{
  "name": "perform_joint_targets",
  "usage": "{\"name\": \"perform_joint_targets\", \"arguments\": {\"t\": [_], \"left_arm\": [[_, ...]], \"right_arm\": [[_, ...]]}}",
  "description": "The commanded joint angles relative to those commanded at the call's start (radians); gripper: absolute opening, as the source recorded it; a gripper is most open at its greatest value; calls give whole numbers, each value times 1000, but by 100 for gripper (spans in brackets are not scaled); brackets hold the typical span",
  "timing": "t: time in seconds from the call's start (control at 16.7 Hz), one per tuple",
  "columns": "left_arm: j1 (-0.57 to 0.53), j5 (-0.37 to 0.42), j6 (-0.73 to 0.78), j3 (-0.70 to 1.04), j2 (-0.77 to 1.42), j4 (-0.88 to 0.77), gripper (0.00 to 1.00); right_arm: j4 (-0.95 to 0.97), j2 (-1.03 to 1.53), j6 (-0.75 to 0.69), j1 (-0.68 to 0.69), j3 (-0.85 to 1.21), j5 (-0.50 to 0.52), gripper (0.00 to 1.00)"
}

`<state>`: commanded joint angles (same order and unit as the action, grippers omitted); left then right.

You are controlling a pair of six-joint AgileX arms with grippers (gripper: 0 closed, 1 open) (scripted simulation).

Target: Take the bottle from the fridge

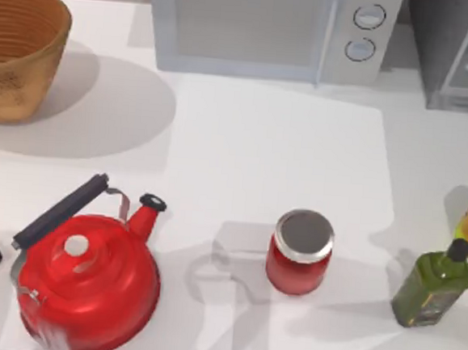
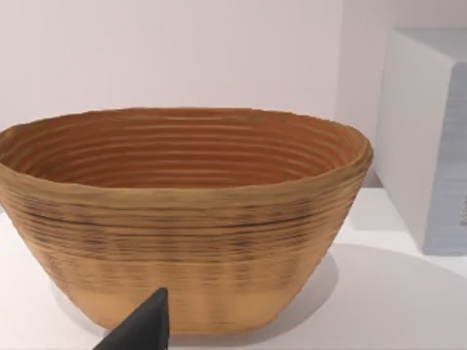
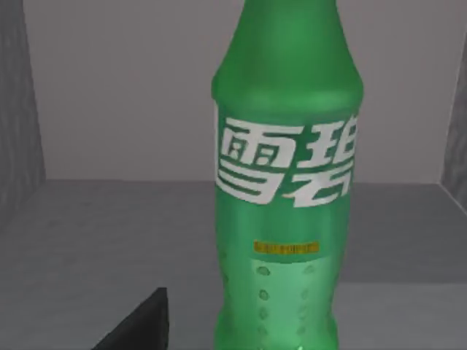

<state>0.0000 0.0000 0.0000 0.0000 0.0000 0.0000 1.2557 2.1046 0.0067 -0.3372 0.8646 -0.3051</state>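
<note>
The right gripper [image 3: 139,324] is close in front of the bottle [image 3: 286,182]; I cannot tell if it is open or closed. The bottle stands up straight inside the fridge [image 3: 109,233], on its grey floor. It looks light, smooth and maybe slippery. A good place to hold it is the narrow middle. The left gripper [image 2: 142,328] waits by the basket [image 2: 182,219].

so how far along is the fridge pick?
Done: approach only; the right wrist camera looks close up at the green bottle, standing upright on the fridge's grey floor. In hand: nothing visibly gripped. Left: grasp, lift out. Left arm sits parked facing the wicker basket.
</note>
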Motion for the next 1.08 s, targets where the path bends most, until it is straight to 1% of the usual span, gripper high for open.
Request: {"name": "perform_joint_targets", "arguments": {"t": [0.12, 0.24, 0.66, 1.08], "left_arm": [[0, 0, 0, 0, 0, 0, 100], [0, 0, 0, 0, 0, 0, 100], [0, 0, 0, 0, 0, 0, 100], [0, 0, 0, 0, 0, 0, 100]], "right_arm": [[-64, 36, -1, 35, 93, 36, 100], [-105, 54, -3, 57, 143, 60, 100], [-120, 66, -3, 60, 166, 63, 100], [-242, 197, -4, 90, 424, 94, 100]]}}
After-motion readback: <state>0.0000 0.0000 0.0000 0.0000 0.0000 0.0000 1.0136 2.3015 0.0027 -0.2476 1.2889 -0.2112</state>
